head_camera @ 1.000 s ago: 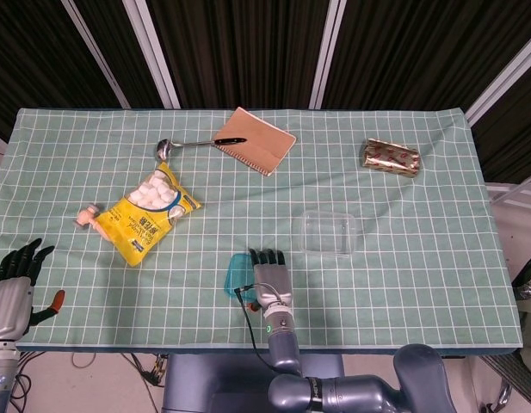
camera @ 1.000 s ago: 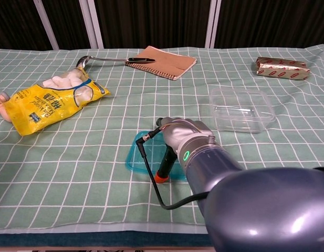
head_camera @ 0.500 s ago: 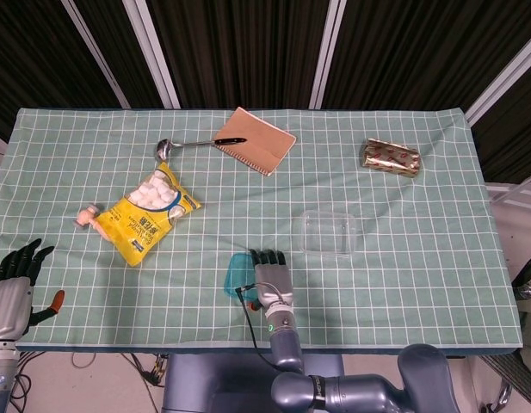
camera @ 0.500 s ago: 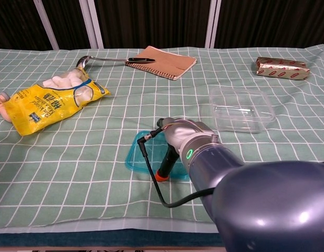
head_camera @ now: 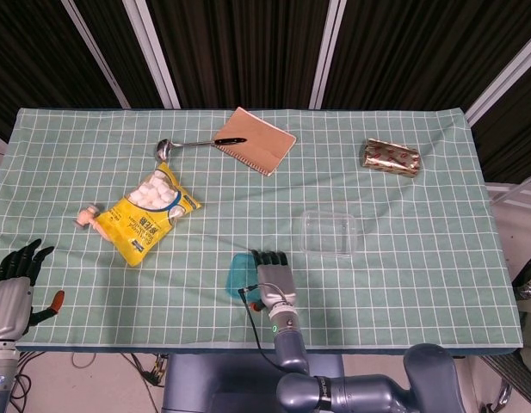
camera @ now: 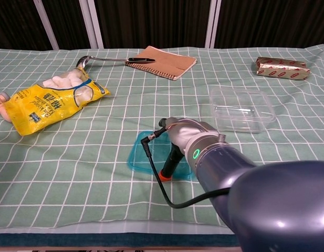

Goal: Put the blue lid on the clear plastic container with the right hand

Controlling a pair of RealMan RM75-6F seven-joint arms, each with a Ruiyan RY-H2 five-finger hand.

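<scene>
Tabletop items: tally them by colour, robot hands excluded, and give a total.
Yellow: 1, yellow snack bag
Blue: 1, blue plastic lid
Clear: 1, clear plastic container
Brown: 1, brown spiral notebook
Silver: 1, metal ladle
Gold: 1, gold foil packet
Pink: 1, small pink object
Total: 7

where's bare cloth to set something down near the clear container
Bare cloth lies right of the clear container, below the gold packet, and between the container and notebook. It is crowded left of it, where the right robot hand covers the blue lid.
</scene>
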